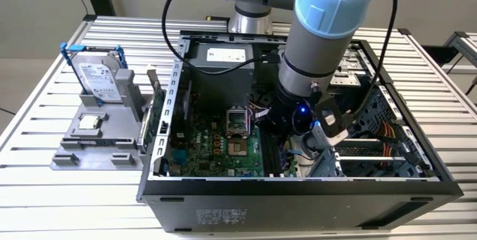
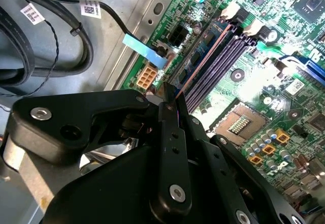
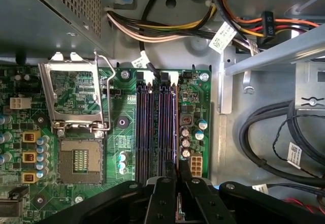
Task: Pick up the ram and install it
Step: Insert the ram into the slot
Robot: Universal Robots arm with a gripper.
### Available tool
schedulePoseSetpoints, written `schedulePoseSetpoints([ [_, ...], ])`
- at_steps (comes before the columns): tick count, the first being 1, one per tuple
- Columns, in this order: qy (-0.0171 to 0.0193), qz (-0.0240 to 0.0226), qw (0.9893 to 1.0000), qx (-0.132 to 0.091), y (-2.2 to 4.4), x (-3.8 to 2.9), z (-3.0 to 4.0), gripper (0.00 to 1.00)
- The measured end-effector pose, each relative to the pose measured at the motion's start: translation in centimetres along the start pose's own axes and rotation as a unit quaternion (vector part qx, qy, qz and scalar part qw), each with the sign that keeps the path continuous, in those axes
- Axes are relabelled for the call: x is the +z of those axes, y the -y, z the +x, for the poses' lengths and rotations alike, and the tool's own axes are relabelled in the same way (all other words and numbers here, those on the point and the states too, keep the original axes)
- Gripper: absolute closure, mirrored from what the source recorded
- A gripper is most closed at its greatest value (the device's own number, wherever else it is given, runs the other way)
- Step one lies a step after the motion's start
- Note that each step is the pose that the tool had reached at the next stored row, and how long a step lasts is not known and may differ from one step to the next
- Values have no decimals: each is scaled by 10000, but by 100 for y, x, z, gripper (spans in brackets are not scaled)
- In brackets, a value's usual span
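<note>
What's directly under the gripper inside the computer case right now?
Under the gripper lie the motherboard's long black memory slots, and the ram, seen edge-on, runs from the fingertips along a slot. Whether it is seated cannot be told; the slots' near ends are covered by the fingers.

Robotics lab or test workshop. An industrial arm [image 1: 320, 33] is mounted on a ribbed aluminium-profile tabletop [image 1: 67, 195]. An opened desktop computer case [image 1: 298, 192] lies on it, motherboard [image 1: 216, 150] exposed. At the exterior view's left, a grey fixture [image 1: 93, 145] holds a hard drive [image 1: 97, 78] upright.
</note>
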State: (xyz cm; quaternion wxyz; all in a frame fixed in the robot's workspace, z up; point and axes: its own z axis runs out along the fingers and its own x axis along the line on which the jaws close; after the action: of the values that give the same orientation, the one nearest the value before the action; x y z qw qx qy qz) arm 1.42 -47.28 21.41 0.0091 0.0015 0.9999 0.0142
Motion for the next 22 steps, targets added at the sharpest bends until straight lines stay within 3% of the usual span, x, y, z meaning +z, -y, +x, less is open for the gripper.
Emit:
schedulePoseSetpoints([
  [12, 0, 0, 10000, 0, 0, 7, 0, 100],
  [18, 0, 51, 10000, -1, -2, -5, 0, 100],
  [22, 0, 56, 10000, -1, -7, -7, 1, 100],
])
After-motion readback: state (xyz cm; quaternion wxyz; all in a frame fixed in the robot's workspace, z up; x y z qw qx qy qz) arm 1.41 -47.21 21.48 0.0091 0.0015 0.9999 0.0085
